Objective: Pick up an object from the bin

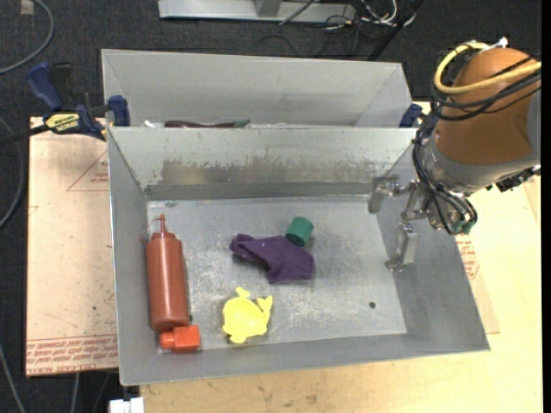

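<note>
My gripper (389,224) hangs over the right side of the bin, close to the right wall, open with nothing between its fingers (400,246). Left of it, well apart, a small green cylinder (300,231) rests against a crumpled purple cloth (275,258) in the middle of the bin floor. Below the cloth lies a yellow soft toy-like piece (247,315).
A red-brown squeeze bottle (166,278) lies along the left wall, nozzle toward the back. An orange cap-like block (181,339) sits at its near end. Bare floor stretches between the cloth and the gripper. The arm's orange cover and cables sit above the right rim.
</note>
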Robot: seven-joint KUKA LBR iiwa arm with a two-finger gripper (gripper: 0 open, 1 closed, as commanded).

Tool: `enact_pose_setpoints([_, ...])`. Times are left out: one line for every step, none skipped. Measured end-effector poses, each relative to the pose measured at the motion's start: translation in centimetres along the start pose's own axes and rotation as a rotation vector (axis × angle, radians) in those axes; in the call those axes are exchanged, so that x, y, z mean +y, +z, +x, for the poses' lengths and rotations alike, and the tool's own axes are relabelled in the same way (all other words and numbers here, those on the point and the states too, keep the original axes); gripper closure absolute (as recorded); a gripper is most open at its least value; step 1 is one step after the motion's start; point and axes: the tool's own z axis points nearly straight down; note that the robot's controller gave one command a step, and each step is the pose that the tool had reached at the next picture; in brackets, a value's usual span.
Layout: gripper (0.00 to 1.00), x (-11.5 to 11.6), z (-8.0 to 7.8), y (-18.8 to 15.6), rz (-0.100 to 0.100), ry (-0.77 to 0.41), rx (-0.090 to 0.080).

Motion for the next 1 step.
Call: enact_pose_setpoints([0.00, 0.03, -0.14, -0.47, 0.001, -0.002, -0.008])
